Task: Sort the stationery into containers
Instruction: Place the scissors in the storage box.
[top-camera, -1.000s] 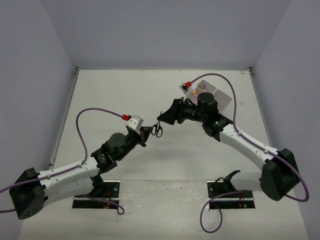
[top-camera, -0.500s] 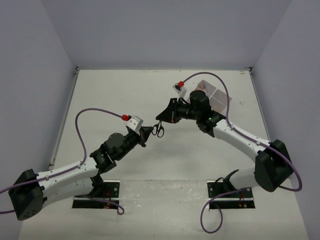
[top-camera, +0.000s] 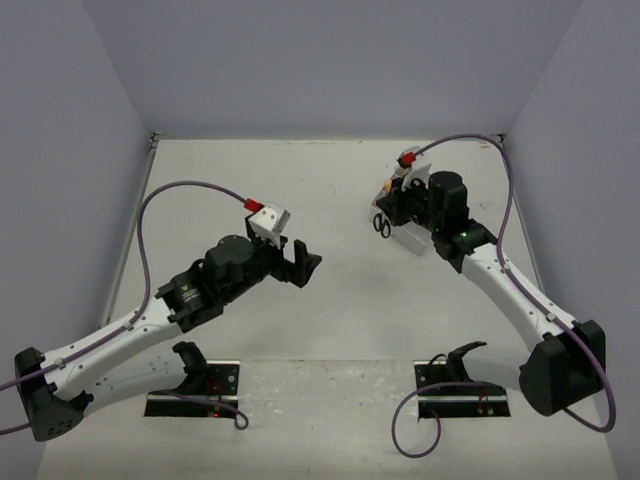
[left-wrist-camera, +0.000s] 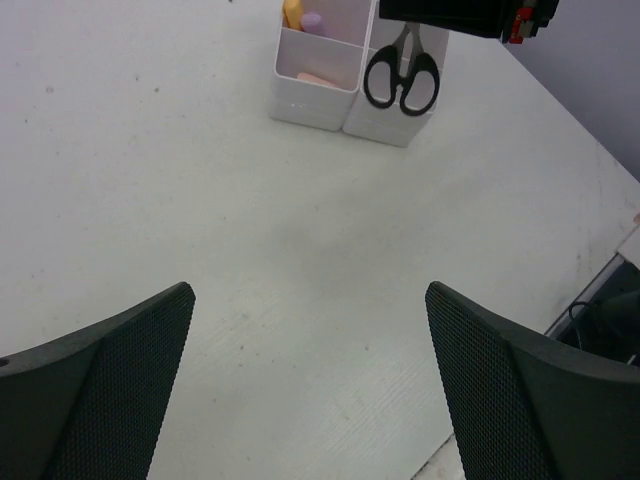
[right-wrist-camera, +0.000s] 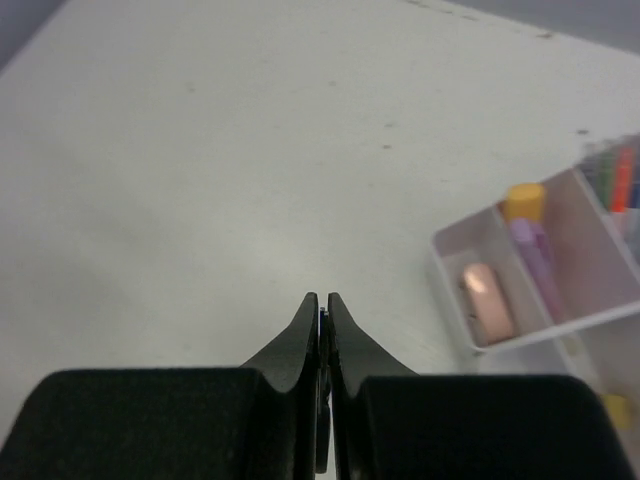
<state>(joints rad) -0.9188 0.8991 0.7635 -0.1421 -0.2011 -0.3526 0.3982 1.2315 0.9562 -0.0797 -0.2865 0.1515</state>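
Off-white matte table (top-camera: 330, 320) with a few small dark specks. Plain lavender-grey back wall (top-camera: 330, 70), left wall (top-camera: 60, 150) and right wall (top-camera: 585, 120) box it in. Thin metal strip (top-camera: 137, 195) along the table's left edge. Light is even, shadows soft.

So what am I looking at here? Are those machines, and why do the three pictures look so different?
Two robot arms, left and right, are bolted to a white table. One picture looks down from overhead; the other two come from a camera on each wrist, so its own fingers show. The left gripper is wide open and empty. The right gripper is pinched shut on black-handled scissors, which hang handles-down close to a white divided box. In it lie a pink eraser and a purple marker.
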